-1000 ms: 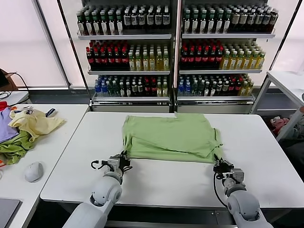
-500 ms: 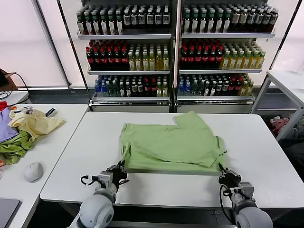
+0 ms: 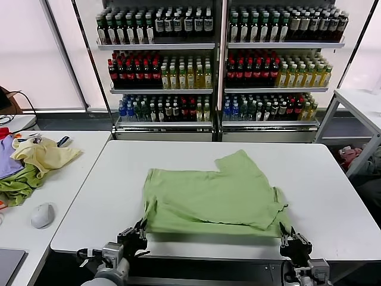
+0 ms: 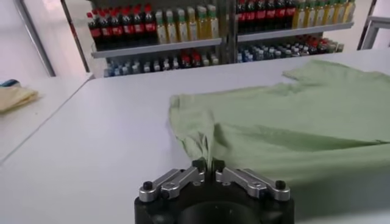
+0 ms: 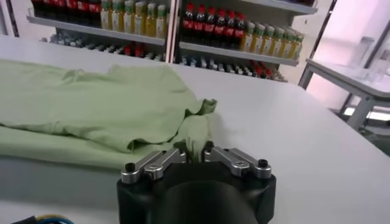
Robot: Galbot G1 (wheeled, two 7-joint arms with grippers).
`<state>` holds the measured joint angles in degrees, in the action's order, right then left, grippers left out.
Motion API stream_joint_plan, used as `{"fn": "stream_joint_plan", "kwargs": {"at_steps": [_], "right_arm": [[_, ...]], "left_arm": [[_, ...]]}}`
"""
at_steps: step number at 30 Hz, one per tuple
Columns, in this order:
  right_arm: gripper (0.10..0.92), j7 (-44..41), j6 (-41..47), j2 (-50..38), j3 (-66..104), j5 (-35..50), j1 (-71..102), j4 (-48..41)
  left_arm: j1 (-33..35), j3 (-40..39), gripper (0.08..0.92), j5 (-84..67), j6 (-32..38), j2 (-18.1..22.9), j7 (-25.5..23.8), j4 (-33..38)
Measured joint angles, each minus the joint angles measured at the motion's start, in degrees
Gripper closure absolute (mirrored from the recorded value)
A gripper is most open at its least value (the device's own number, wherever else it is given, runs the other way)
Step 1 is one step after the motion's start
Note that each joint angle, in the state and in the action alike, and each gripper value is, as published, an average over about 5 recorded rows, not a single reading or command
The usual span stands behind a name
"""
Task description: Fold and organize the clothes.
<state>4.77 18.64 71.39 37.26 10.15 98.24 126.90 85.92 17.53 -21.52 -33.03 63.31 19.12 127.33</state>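
The light green polo shirt [image 3: 214,196] lies folded on the white table [image 3: 333,179], its near hem close to the table's front edge. In the left wrist view the shirt [image 4: 274,122] runs into my left gripper [image 4: 208,165]. That gripper [image 3: 141,228] sits at the shirt's near left corner, jaws slightly parted with a pinch of fabric between them. My right gripper [image 3: 286,231] is at the near right corner. In the right wrist view the shirt [image 5: 91,103] has a fold lying between the parted tips of the right gripper [image 5: 194,148]. Collar, buttons and print are hidden.
On the side table at the left lie a heap of yellow, purple and green garments [image 3: 30,164] and a grey mouse [image 3: 41,215]. Shelves of bottles [image 3: 220,59] stand behind the table. Another white table [image 3: 363,101] is at the far right.
Both grippers drew back toward the table's front edge and dragged the shirt with them. Their jaws, shut on the corners before, have now parted a little.
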Motion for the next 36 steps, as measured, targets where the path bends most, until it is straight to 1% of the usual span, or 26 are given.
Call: {"fn": "stream_joint_plan", "kwargs": {"at_steps": [6, 12, 14, 17, 23, 36], "right_arm": [[0.436, 1.08, 0.21, -0.75, 0.02, 0.3, -1.2, 1.59], [0.265, 2.1, 1.28, -2.27, -1.49, 2.08, -7.05, -0.11], [0.226, 2.44, 1.71, -2.8, -2.57, 2.73, -10.12, -1.72], [0.206, 2.86, 2.4, -3.44, -4.68, 3.75, -15.36, -5.04], [0.203, 3.13, 3.64, -3.71, -10.22, 5.69, -27.71, -14.53], [0.203, 2.63, 5.0, -1.62, -20.94, 7.89, -52.06, -39.33]], "left_arm": [[0.89, 2.46, 0.494, -0.42, 0.39, -1.26, 0.27, 1.8], [-1.54, 3.44, 0.32, -2.43, 2.37, -1.76, 0.93, 0.75], [-3.17, 3.17, 0.262, -3.02, 2.99, -1.64, 1.03, -0.43], [-6.42, 2.15, 0.199, -3.62, 3.53, -1.25, 1.16, -3.02], [-14.67, -1.46, 0.178, -4.2, 4.02, -0.07, 1.55, -10.69], [-34.27, -9.25, 0.177, -4.52, 4.41, 4.57, 2.73, -32.3]]}}
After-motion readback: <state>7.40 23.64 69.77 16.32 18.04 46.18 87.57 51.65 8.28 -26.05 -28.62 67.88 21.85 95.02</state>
